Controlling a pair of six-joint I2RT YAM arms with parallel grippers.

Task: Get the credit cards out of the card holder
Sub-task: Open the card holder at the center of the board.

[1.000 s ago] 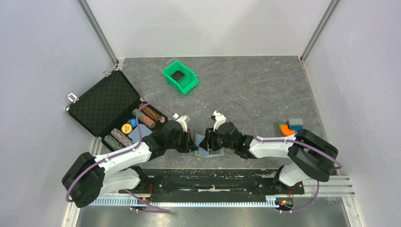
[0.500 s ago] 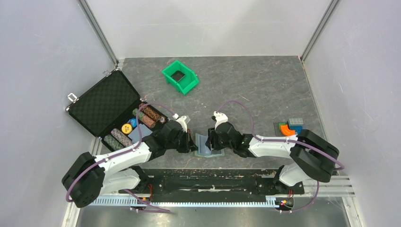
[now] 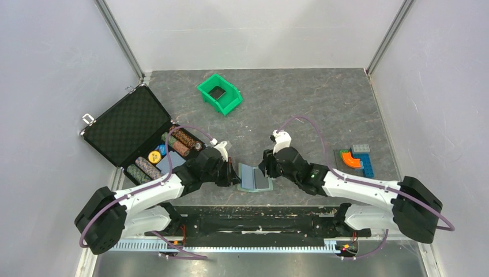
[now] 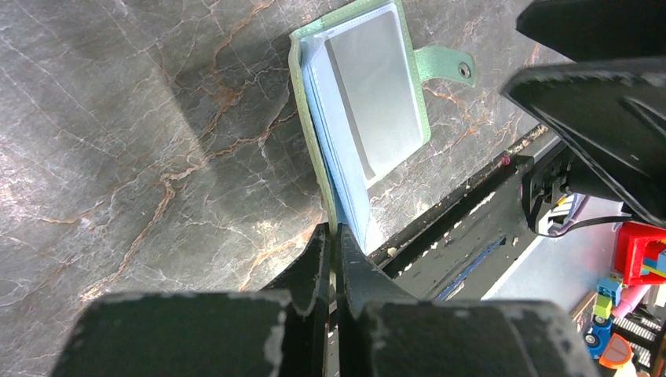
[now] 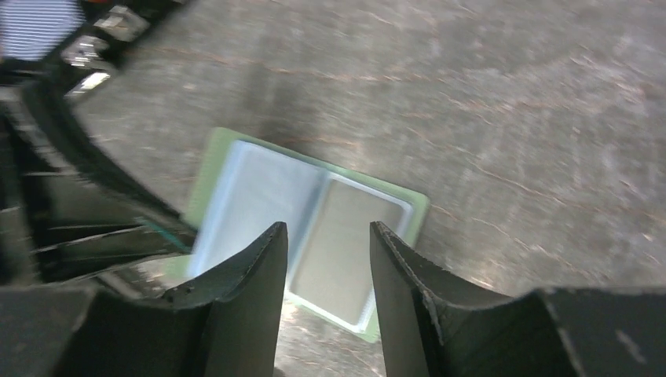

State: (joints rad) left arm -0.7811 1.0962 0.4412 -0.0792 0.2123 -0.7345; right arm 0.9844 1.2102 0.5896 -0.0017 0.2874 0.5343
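The card holder (image 3: 249,176) lies spread open on the table between the arms, pale green with a light blue inner panel. A greyish credit card (image 3: 262,178) shows in its right sleeve, also in the left wrist view (image 4: 377,102) and the right wrist view (image 5: 345,243). The closing tab (image 4: 448,64) sticks out at the side. My left gripper (image 3: 236,173) is shut on the holder's left green edge (image 4: 333,236). My right gripper (image 3: 266,167) is open and empty, raised over the holder's right side (image 5: 328,236). Any other cards are hidden.
An open black foam-lined case (image 3: 130,124) with poker chips (image 3: 173,147) stands at the left. A green bin (image 3: 219,94) sits at the back. Coloured blocks (image 3: 354,157) lie at the right. The black rail (image 3: 254,216) runs along the near edge.
My right gripper has drawn back to the right, off the holder, and the holder's right half now lies flat and open. My left gripper has kept its hold and place.
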